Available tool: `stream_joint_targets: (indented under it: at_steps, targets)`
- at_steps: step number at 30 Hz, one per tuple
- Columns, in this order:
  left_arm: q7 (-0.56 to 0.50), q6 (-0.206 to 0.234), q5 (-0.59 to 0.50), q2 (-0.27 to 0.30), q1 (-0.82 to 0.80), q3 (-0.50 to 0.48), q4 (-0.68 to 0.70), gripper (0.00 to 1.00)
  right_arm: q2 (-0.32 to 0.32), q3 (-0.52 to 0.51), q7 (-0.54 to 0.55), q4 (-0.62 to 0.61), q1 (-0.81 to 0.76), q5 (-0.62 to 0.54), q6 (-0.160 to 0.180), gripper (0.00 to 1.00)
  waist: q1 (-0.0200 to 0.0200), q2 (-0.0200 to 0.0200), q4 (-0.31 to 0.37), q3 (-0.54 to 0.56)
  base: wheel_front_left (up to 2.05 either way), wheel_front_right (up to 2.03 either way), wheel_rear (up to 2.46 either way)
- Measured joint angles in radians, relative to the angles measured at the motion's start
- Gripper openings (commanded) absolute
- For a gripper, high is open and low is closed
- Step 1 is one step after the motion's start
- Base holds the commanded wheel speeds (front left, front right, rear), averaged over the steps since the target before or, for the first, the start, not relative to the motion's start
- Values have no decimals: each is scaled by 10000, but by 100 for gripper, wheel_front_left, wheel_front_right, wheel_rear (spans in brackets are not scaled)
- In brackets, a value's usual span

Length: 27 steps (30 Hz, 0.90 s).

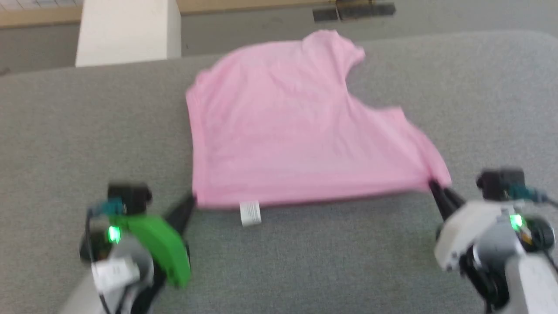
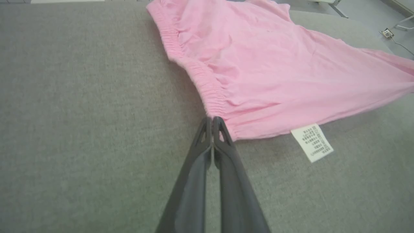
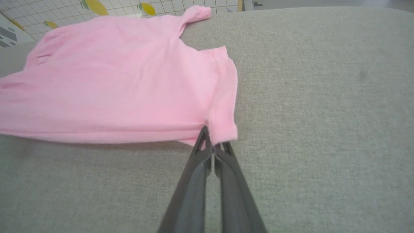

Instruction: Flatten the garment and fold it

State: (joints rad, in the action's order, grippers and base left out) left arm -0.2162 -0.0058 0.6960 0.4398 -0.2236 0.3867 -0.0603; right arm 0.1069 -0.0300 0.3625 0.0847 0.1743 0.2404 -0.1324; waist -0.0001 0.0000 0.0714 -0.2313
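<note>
The garment (image 1: 296,131), pink shorts, is spread with its near edge held up off a grey padded surface (image 1: 65,131) as the left gripper (image 1: 192,204) and right gripper (image 1: 433,187), each pinched shut on a near corner, apparently stretch it flat; folding likely calls for carrying that edge across together

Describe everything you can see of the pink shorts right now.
Light pink shorts of soft, cotton-like cloth are stretched out with the near edge held up off the grey padded surface. The gathered elastic waistband runs along the robot's left side; a white printed label sticks out from the near edge. That edge is stretched between the left pincer, shut on the waistband corner, and the right pincer, shut on a leg hem corner.
</note>
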Motion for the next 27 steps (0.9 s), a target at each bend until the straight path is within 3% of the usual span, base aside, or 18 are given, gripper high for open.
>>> stream_joint_targets:
  at_steps: [8,14,20,27]
  targets:
    - [-1417,1139,984,337,3413,334,2270,0,-401,-775,1904,-1946,-3169,-382,-2,0,0,0,-203,934,0,0,0]
    - [-1459,1499,1246,359,4335,370,3883,0,-470,-1358,2938,-3916,-4343,-575,-2,0,0,0,-523,1162,0,0,0]
    - [-938,1406,886,-82,3598,454,4033,0,-146,-1235,2826,-4675,-3416,-846,0,0,0,0,-736,1159,0,0,0]
    - [-213,1162,128,-965,1079,539,2623,0,957,-518,2569,-3114,-106,-999,0,0,0,0,-956,774,0,0,0]
